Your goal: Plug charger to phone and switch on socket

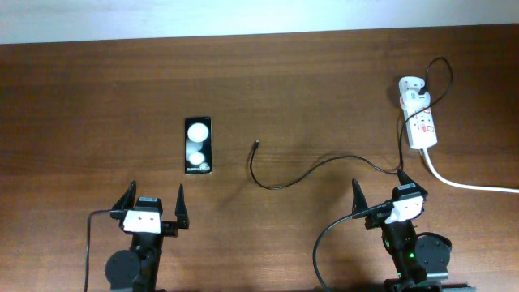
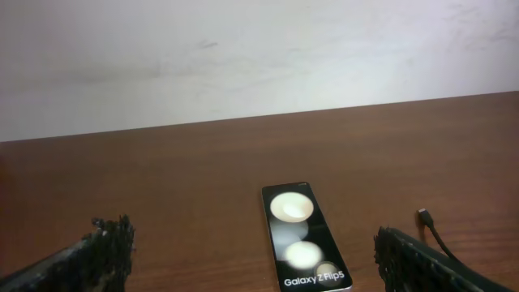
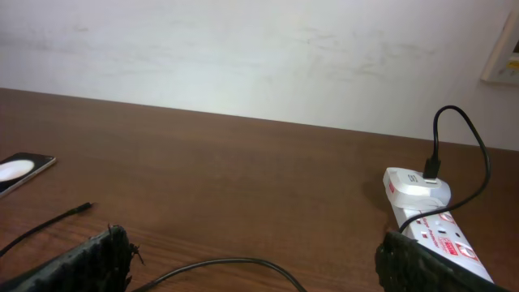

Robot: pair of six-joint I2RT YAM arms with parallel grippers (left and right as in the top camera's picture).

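The black phone (image 1: 198, 145) lies flat on the table, left of centre, with two white glare spots; it also shows in the left wrist view (image 2: 304, 240). The thin black charger cable (image 1: 304, 173) curves across the middle, its plug tip (image 1: 255, 146) right of the phone. Its white adapter (image 1: 412, 88) sits in the white socket strip (image 1: 422, 122) at the far right, which also shows in the right wrist view (image 3: 442, 237). My left gripper (image 1: 154, 208) is open and empty, near the phone's near end. My right gripper (image 1: 379, 195) is open and empty over the cable.
The socket's thick white cord (image 1: 466, 183) runs off to the right edge. A pale wall (image 2: 243, 57) stands behind the far table edge. Bare wooden tabletop (image 1: 97, 105) lies left of the phone.
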